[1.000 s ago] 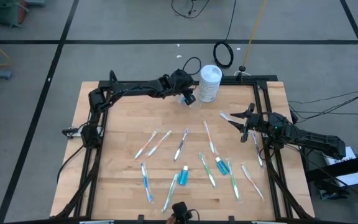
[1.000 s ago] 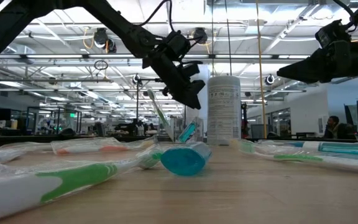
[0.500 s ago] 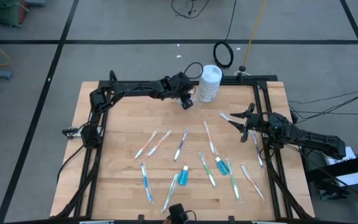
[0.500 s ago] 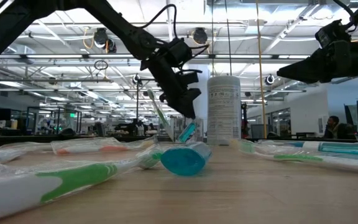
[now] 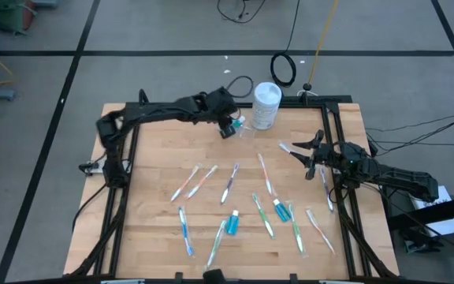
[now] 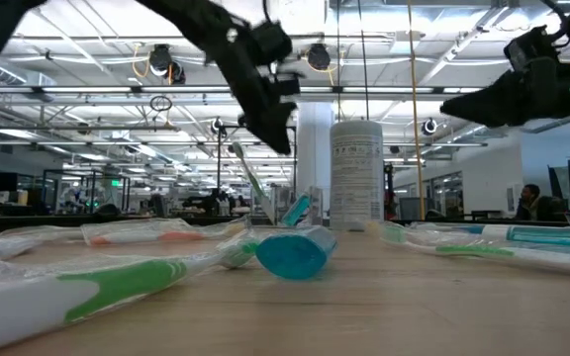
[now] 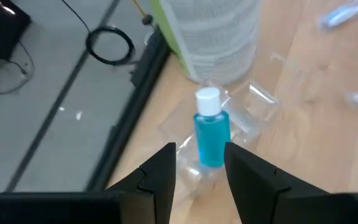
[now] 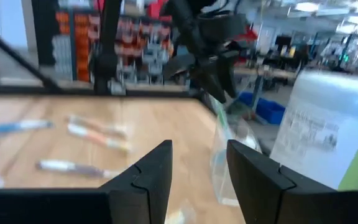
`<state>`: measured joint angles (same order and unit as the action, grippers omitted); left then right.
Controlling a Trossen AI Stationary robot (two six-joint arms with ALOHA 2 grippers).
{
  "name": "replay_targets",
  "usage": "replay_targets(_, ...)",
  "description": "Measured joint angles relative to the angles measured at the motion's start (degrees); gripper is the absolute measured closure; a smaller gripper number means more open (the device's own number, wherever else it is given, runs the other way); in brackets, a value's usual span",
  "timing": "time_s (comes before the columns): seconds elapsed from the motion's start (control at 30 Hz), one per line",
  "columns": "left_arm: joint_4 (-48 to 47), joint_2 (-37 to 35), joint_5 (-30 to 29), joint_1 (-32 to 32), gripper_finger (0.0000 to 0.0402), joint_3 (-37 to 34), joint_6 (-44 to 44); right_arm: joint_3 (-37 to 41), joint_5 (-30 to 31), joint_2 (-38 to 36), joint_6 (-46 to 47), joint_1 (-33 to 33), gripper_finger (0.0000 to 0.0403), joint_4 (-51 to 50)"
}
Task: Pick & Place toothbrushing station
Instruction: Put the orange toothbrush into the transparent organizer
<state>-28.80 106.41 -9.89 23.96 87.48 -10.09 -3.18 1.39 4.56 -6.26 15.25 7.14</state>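
The left arm reaches from the table's left edge across toward the far edge, its forearm roughly level and its wrist bent downward. The left pincer (image 5: 228, 126) hangs above the wood near the far edge, fingers parted with nothing between them. In its wrist view the two dark fingers frame a small blue tube (image 7: 211, 135) with a white cap, which stands inside the clear cup (image 7: 229, 121), just in front of the white canister (image 5: 266, 105). The cup (image 5: 245, 130) stands beside the canister's base, close to the pincer but apart from it.

The right arm reaches in across the right edge, elbow out beyond that edge about halfway down and forearm stretched toward the middle. The right pincer (image 5: 296, 150) is held above the table, fingers spread and empty, well apart from the cup. In the low view both pincers sit clear of the wood.

Toothbrushes (image 5: 229, 183) lie scattered over the middle and near half of the table, several close to the right edge. Two more blue tubes lie among them: one (image 5: 232, 223) near the near edge and one (image 5: 280, 209) toward the near right.
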Motion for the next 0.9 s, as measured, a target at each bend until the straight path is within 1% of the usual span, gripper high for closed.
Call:
replay_targets(0.17, -8.2, -12.23, -3.17, -1.2, 0.0259, 0.04, 0.72, 0.0, 0.0, 0.0, 7.19, 0.0, 0.0259, 7.98)
replay_targets(0.33, -15.31, -23.06, -2.83, -2.01, 0.0259, 0.05, 2.33, 0.02, 0.31, 0.0, 12.99, 0.0, 0.0259, 15.59)
replay_targets(0.43, -19.15, -27.93, -2.61, -2.43, 0.0259, -0.91, 5.23, 0.02, 3.95, -0.01, 11.98, 0.02, 0.0259, 18.71)
replay_targets(0.53, -19.02, -33.02, -2.64, -2.98, 0.0259, -6.69, 6.64, 0.02, 6.22, 0.02, 10.7, 0.04, 0.0259, 17.74)
replay_targets(0.6, -17.26, -36.56, -2.64, -3.36, 0.0259, -12.43, 7.73, 0.02, 6.38, 0.02, 9.66, 0.04, 0.0259, 17.95)
replay_targets(0.73, -9.13, -44.68, -2.54, -4.06, 0.0259, -25.61, 10.49, 0.02, 6.32, 0.02, 9.75, 0.04, 0.0259, 19.63)
replay_targets(0.8, -3.72, -48.36, -2.53, -4.59, 0.0259, -31.57, 10.8, 0.02, 7.69, 0.12, 10.29, 0.0, 0.0259, 21.03)
replay_targets(0.83, -1.53, -49.93, -2.28, -4.75, 0.0259, -34.15, 10.84, 0.02, 8.9, 0.59, 11.64, 0.02, 0.0259, 21.55)
replay_targets(0.9, 1.22, -52.65, -1.96, -5.02, 0.0259, -38.83, 11.61, 0.02, 8.9, 1.66, 15.69, 0.03, 0.0259, 21.5)
